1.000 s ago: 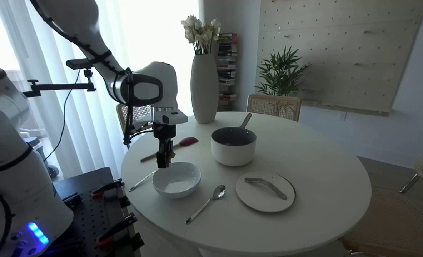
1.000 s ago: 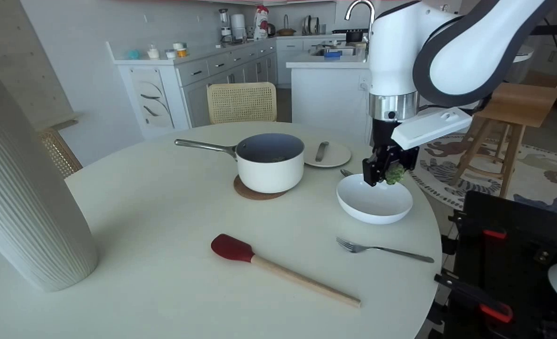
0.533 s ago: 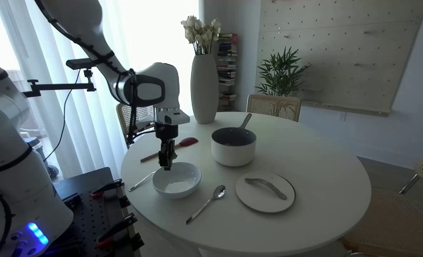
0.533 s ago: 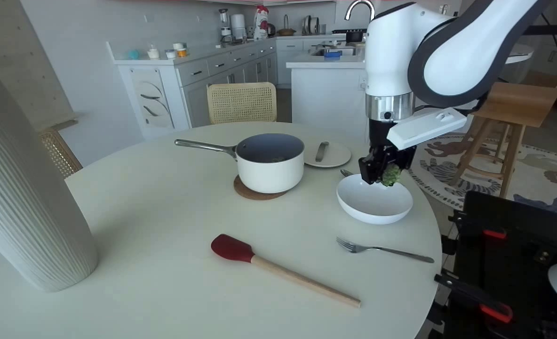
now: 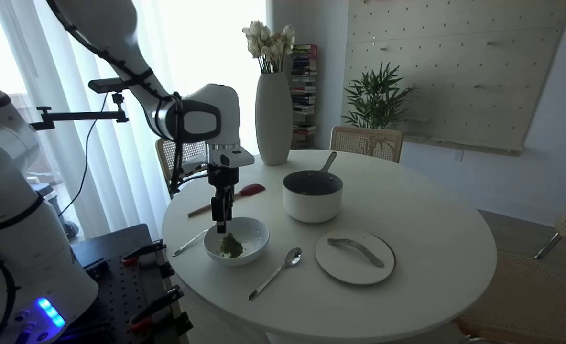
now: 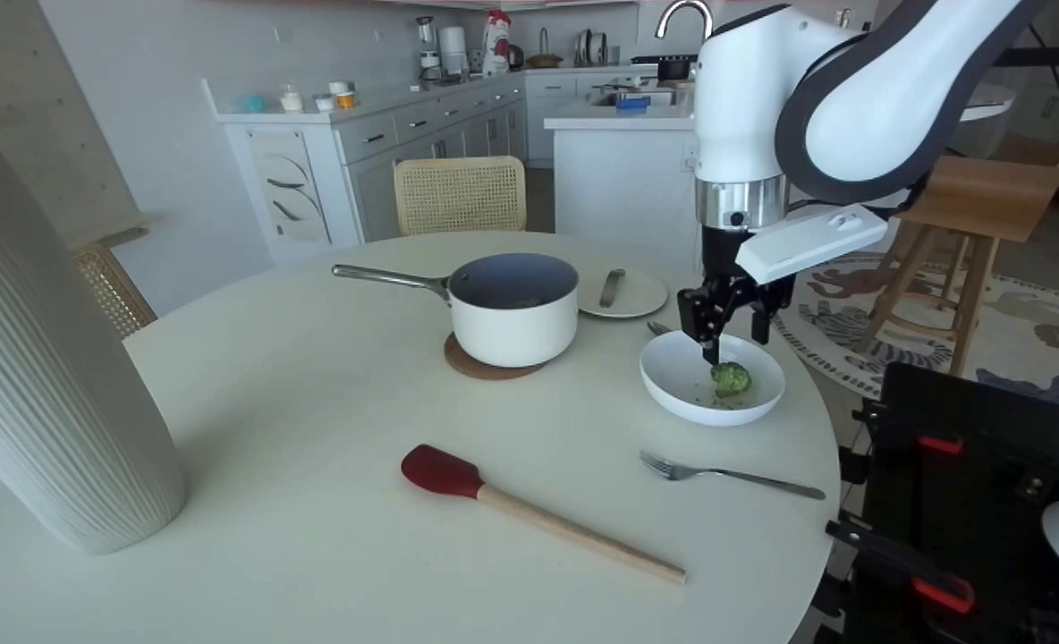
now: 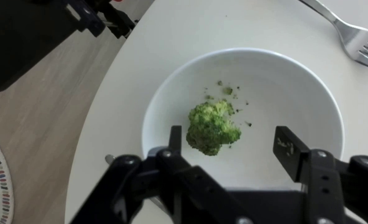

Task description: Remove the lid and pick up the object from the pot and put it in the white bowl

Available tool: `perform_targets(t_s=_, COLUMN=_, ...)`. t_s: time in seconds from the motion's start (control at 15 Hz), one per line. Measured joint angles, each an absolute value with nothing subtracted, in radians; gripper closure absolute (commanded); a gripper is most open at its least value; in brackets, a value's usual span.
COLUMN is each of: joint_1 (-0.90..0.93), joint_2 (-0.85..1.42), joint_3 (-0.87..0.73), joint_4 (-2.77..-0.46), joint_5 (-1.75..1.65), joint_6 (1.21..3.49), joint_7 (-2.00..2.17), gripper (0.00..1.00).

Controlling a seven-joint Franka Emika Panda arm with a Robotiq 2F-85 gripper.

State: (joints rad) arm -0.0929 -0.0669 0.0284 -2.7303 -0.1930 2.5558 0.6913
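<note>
A green broccoli floret (image 7: 209,124), the object, rests in the white bowl (image 6: 673,394) with small crumbs around it. Above that bowl hangs my gripper (image 7: 228,128), its jaws spread wide and holding nothing; in the wrist view the broccoli appears nearer the left finger (image 7: 175,138). In an exterior view the fingers (image 6: 711,344) reach down to about the bowl's rim. The white pot (image 5: 312,205) stands uncovered, its dark inside showing only faint specks. Beside it the pale lid (image 5: 345,267) lies flat on the table, handle up.
A spoon (image 5: 278,272) lies between bowl and lid, a fork (image 6: 726,476) on the bowl's other side. Further off are a red spatula (image 6: 538,514) and a tall white vase (image 5: 273,119). Under the pot is a brown cork disc (image 6: 494,368). The table edge (image 7: 97,90) runs close to the bowl.
My gripper first shifted slightly over the bowl with the broccoli in its jaws. Since then the jaws have opened and the broccoli has dropped into the white bowl.
</note>
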Motion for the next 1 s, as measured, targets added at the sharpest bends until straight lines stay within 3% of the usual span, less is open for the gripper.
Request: perform_targets(t_s=1.0, joint_1=-0.07, joint_2=-0.115, joint_3=0.029, joint_4=-2.724, joint_5=-0.191, joint_6=2.55, joint_7=0.688, gripper=0.0)
